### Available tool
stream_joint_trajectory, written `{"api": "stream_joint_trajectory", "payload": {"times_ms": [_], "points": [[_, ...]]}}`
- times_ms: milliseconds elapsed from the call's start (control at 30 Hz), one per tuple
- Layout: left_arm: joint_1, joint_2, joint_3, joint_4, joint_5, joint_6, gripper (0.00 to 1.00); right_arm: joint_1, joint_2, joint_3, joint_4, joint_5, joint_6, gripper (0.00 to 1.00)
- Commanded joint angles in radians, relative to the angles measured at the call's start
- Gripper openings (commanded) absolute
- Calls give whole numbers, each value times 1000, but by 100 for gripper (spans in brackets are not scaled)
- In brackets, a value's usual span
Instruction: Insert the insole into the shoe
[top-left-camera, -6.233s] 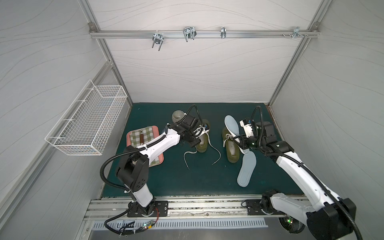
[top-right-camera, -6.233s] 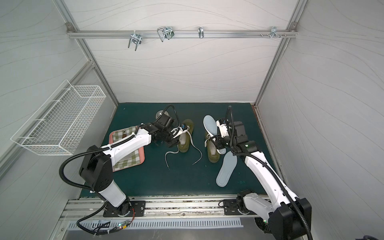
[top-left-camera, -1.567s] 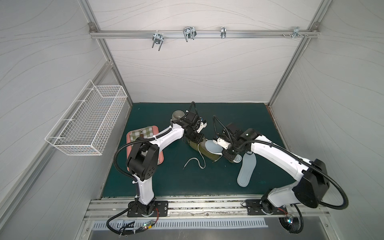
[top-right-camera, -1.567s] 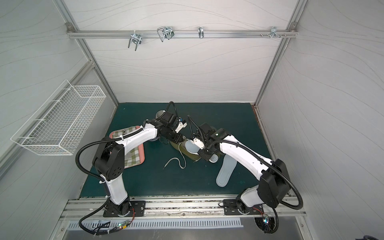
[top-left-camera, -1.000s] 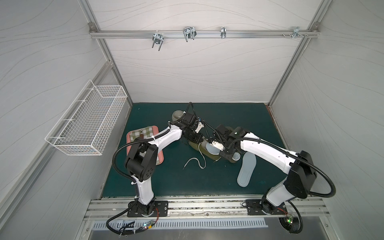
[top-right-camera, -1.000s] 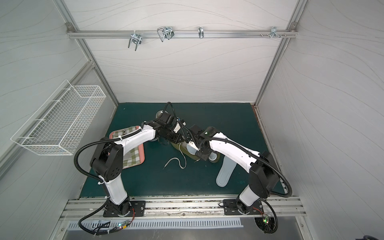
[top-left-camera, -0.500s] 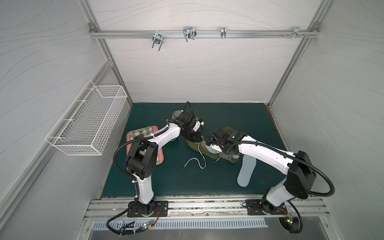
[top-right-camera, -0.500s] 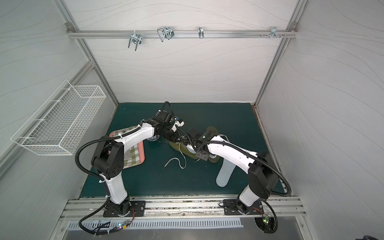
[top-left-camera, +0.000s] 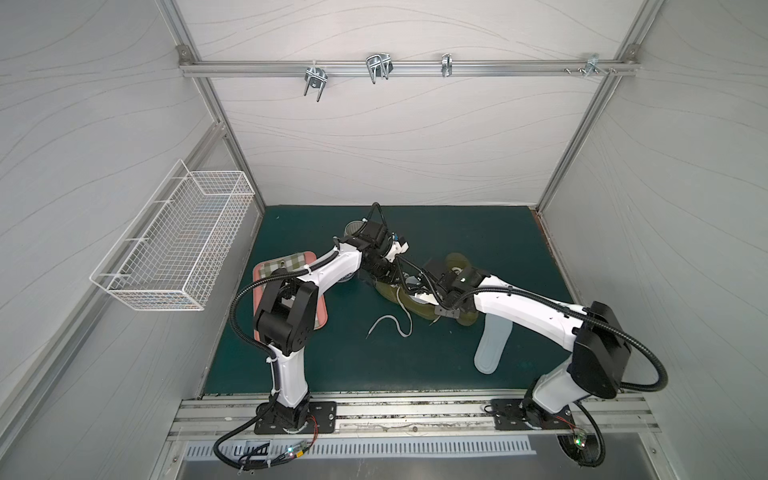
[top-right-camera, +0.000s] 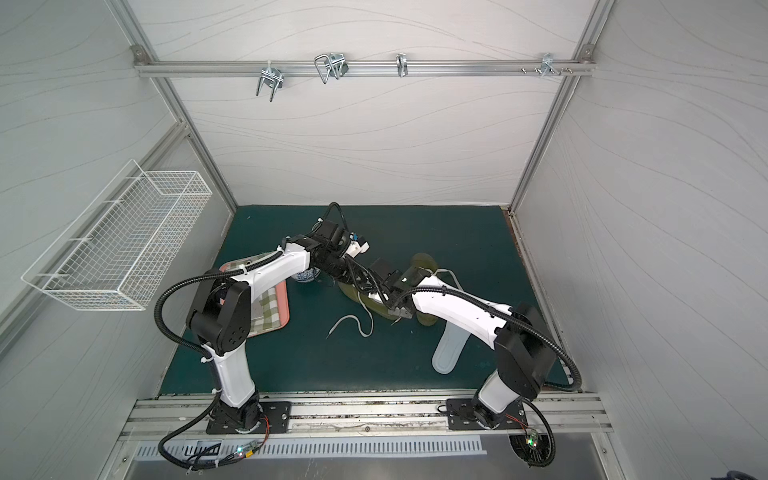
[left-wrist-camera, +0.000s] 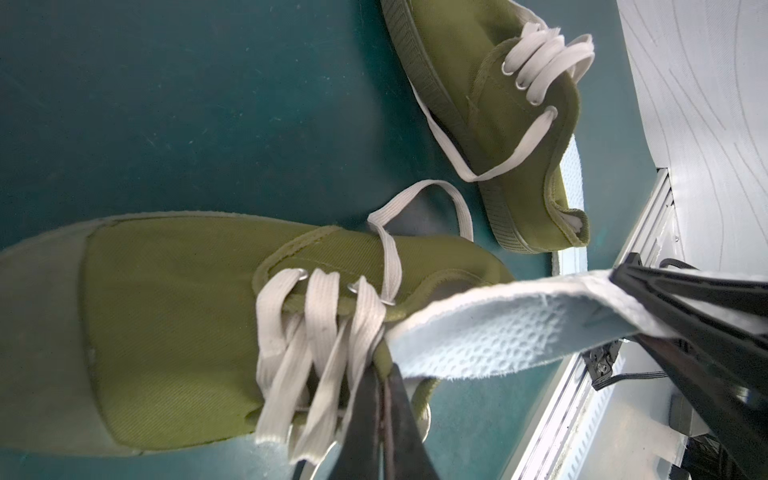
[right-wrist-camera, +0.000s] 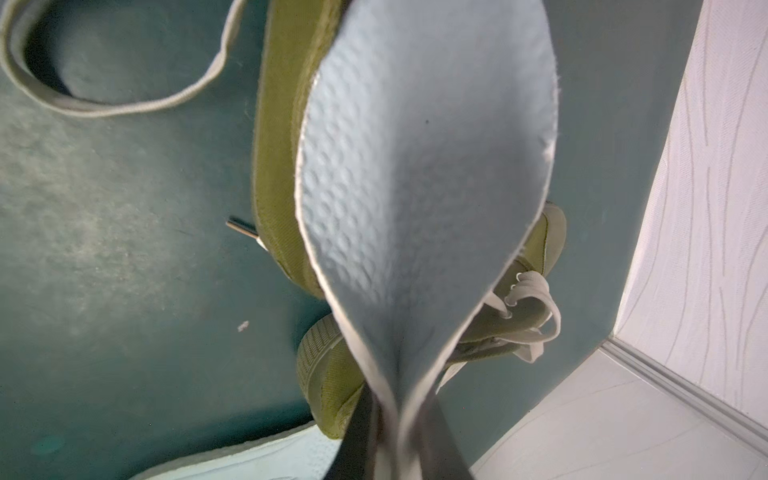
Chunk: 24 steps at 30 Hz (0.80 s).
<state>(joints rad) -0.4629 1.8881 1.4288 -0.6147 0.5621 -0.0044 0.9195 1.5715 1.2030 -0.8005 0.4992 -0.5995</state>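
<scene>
We are feeding the insole (left-wrist-camera: 498, 328) into the shoe (left-wrist-camera: 166, 299) on the table (top-left-camera: 457, 232). Our left claw (left-wrist-camera: 380, 370) is clamped shut on the shoe's laced edge, pulling the opening wide. Our right claw (right-wrist-camera: 395, 403) is pinching the insole's heel end, which is folding lengthwise between the jaws. The insole's front tip is sitting at the mouth of the shoe beside the laces, with most of it outside.

We are judging that the push should run along the shoe's length, low and flat toward the toe. The left claw should be lifting the edge so the tip is not catching on the laces. The fold is stiffening the insole, which helps, but too steep an angle would likely buckle it. The other shoe (left-wrist-camera: 498, 104) is lying near, so we are steering clear of it.
</scene>
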Motion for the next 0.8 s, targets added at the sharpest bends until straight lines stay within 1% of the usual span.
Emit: {"api": "stream_joint_trajectory", "payload": {"times_ms": [0,267,433,633,767], "points": [[-3,19,62,6,47,10,0,-1,10,-7,11,3,-51,14],[-2,21,66,-8,41,11,0,-4,1,-19,-3,-3,-53,14],[-3,13,67,-12,44,13,0,-30,-20,-24,0,4,-36,13],[-2,25,80,-32,50,11,0,-27,-32,-22,11,35,-52,13],[-3,28,83,-34,51,6,0,-5,-21,-20,6,18,-64,13]]}}
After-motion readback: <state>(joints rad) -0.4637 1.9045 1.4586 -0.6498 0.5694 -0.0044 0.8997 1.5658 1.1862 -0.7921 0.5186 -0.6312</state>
